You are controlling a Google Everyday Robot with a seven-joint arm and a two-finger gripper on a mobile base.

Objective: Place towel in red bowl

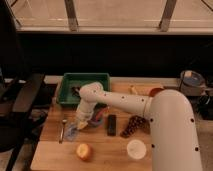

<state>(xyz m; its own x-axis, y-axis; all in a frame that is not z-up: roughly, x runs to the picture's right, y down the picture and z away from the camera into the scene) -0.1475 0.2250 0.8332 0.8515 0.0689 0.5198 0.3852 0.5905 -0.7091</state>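
Claw (80,123) low over bench (50,155), pale towel (72,132) just under it; can't tell if it's gripping. Pinch bunched cloth, lift clear of fork (62,129) beside, then carry to red bowl (155,91), well off to right.

Pale towel (71,132) lies by the gripper (80,123), well apart from red bowl (155,92).

One arm in play, and its single tool (82,123) sits low over the one wooden bench (55,156), just in front of the one green tray (85,76). Counting across the wood: one towel (72,131), one fork (63,129), one orange fruit (84,150), one white cup (135,148), one black block (111,125), one brown cluster (132,125). One red bowl (155,91) at the far edge, and one grey pot (191,80) off to the side.
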